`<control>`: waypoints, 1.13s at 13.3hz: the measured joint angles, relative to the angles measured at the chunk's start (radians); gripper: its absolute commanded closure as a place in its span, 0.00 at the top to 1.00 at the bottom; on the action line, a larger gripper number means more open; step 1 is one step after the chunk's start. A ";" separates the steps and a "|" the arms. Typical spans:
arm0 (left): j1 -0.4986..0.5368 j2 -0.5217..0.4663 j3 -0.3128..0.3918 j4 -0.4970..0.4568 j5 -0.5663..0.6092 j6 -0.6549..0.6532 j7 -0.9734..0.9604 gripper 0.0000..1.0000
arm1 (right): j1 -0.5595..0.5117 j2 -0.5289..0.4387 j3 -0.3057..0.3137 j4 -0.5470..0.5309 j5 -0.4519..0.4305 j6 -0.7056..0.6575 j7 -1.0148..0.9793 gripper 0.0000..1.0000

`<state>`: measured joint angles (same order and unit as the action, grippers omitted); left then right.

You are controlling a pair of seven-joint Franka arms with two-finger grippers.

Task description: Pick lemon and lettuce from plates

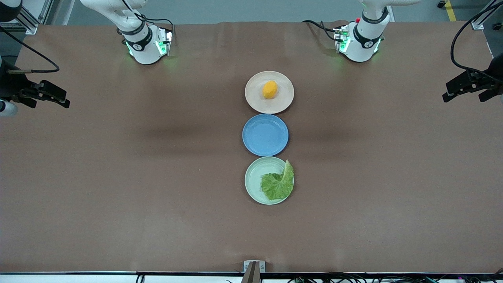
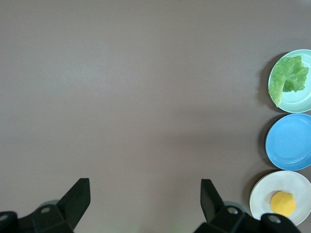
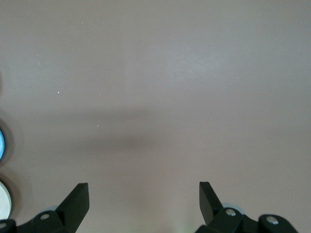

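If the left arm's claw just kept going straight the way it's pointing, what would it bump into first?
Most likely just the bare brown table. The left gripper, fingers open, points down at bare tabletop. The plates with the lettuce and lemon sit off to one side of its line.

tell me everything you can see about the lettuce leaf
The lettuce is a single crinkled green leaf with a pale rib. It lies on the pale green plate, the plate nearest the front camera, covering the part toward the left arm's end, with one tip curling up over the rim. Only the plate touches it; no gripper is near.
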<state>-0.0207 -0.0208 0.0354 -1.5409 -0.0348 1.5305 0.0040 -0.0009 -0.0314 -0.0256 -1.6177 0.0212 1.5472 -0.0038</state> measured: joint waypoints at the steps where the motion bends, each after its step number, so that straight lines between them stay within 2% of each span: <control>1: 0.000 0.000 0.000 0.000 0.000 0.000 0.000 1.00 | 0.000 -0.003 0.000 0.000 0.001 0.000 0.000 1.00; 11: -0.008 0.001 -0.011 0.000 -0.003 0.000 0.000 1.00 | 0.000 -0.037 -0.007 -0.042 0.007 0.009 0.002 1.00; 13: -0.025 0.021 -0.043 -0.004 -0.006 0.004 -0.001 1.00 | 0.000 -0.044 -0.009 -0.051 0.010 0.010 0.002 1.00; 15: -0.035 0.070 -0.104 -0.008 -0.007 0.035 -0.011 1.00 | 0.000 -0.045 -0.009 -0.053 0.012 0.010 0.002 1.00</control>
<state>-0.0552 0.0490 -0.0689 -1.5489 -0.0416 1.5654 -0.0073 -0.0011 -0.0763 -0.0350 -1.6705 0.0328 1.5567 -0.0014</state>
